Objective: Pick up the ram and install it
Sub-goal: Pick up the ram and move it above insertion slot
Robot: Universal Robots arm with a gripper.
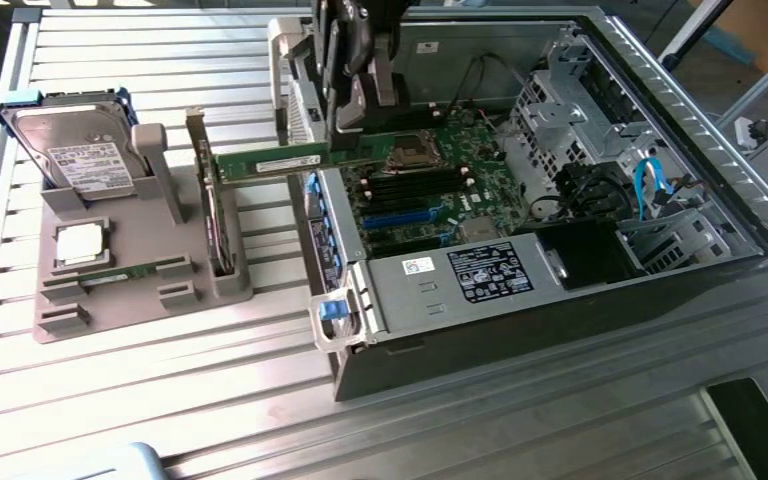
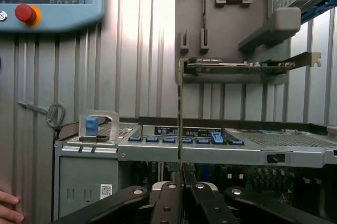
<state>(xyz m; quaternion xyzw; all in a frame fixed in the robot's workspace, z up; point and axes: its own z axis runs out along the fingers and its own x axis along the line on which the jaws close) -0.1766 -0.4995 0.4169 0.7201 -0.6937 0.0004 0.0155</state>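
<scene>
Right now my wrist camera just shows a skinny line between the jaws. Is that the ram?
Observer: Yes. From the exterior view the ram is a long green stick, lying level, the jaws shut on one end.
Operator: Is it in the computer?
Observer: No, it hangs in the air, its free end sticking out past the case toward the exterior view's left.
Operator: Any slots inside?
Observer: Long black slots lie on the motherboard, just below the ram's gripped end in that view.
</scene>
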